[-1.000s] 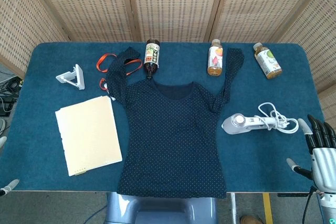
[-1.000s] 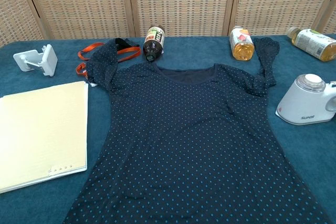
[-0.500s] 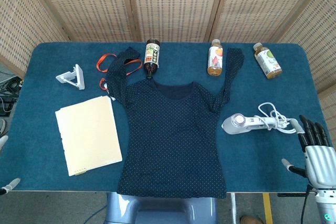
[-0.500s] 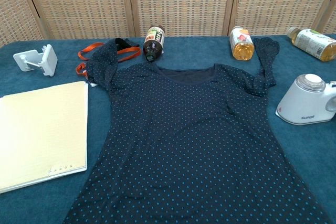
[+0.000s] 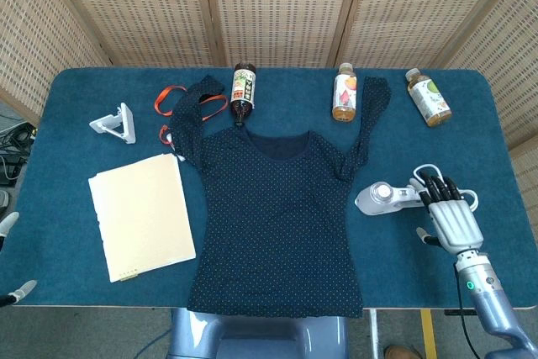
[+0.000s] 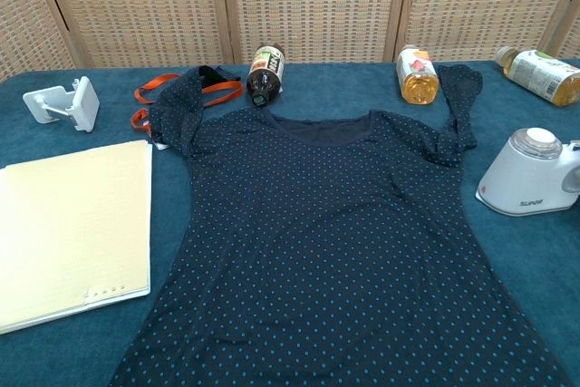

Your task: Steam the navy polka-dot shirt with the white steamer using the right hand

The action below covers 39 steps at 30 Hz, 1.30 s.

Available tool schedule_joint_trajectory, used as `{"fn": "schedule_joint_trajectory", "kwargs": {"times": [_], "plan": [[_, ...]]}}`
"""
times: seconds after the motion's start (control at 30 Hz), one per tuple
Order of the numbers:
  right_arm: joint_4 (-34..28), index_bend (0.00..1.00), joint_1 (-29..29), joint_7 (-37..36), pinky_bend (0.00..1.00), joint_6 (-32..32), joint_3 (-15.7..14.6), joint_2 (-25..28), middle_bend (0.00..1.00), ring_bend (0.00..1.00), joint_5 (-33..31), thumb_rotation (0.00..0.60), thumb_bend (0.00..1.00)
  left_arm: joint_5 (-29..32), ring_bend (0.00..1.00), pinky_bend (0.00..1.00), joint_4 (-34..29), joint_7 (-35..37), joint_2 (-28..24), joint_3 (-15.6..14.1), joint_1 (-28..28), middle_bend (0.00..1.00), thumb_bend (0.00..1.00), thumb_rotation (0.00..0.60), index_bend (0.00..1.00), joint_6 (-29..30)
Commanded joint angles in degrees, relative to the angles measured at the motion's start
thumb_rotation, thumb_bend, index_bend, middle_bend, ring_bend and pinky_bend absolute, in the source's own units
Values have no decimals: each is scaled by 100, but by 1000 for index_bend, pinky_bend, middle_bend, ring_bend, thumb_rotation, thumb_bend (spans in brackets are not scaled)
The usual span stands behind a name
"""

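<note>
The navy polka-dot shirt [image 5: 277, 216] lies flat in the middle of the blue table, neck toward the far side; the chest view shows the shirt [image 6: 335, 251] filling the foreground. The white steamer [image 5: 382, 197] lies on its side just right of the shirt, its head toward the shirt, and the steamer [image 6: 530, 174] also shows at the chest view's right edge. My right hand [image 5: 450, 218] hovers over the steamer's handle and coiled cord, fingers stretched out, thumb apart, gripping nothing. Only fingertips of my left hand [image 5: 17, 292] show at the bottom left, spread and holding nothing.
A dark bottle [image 5: 243, 88], an orange-drink bottle [image 5: 344, 92] and a green-label bottle [image 5: 428, 97] lie along the far side. A cream notebook [image 5: 141, 214], a white phone stand [image 5: 116, 123] and an orange lanyard [image 5: 171, 98] are on the left. The table's front edge [image 5: 109, 308] is near.
My right hand has moved from the table's front right corner leftward and away from me, and is now over the steamer's handle. Shirt, steamer and left hand have stayed put.
</note>
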<state>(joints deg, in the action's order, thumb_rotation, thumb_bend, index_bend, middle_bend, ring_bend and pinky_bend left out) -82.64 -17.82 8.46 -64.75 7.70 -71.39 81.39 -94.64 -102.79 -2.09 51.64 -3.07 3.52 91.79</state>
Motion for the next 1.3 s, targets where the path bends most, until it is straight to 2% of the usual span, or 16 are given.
{"fn": "schedule_joint_trajectory", "kwargs": {"times": [0.03, 0.4, 0.57, 0.8, 1.3], "plan": [[643, 0, -369, 139, 0, 414, 132, -475, 0, 0, -267, 600, 420, 111, 0, 0, -12, -70, 33, 30, -61, 0, 0, 600, 0, -122], [1402, 0, -795, 344, 0, 940, 260, -1011, 0, 0, -753, 600, 440, 337, 0, 0, -65, -154, 60, 89, -158, 0, 0, 600, 0, -324], [1690, 0, -895, 474, 0, 938, 316, -1172, 0, 0, -903, 600, 470, 418, 0, 0, -78, -163, 61, 112, -182, 0, 0, 600, 0, -369], [1818, 16, -968, 428, 0, 972, 312, -1246, 0, 0, -935, 600, 486, 458, 0, 0, -64, -177, 74, 120, -216, 0, 0, 600, 0, -430], [2768, 92, -1392, 178, 0, 1064, 207, -1806, 17, 0, -622, 600, 499, 593, 0, 0, -80, -205, 91, 158, -279, 0, 0, 600, 0, -525]]}}
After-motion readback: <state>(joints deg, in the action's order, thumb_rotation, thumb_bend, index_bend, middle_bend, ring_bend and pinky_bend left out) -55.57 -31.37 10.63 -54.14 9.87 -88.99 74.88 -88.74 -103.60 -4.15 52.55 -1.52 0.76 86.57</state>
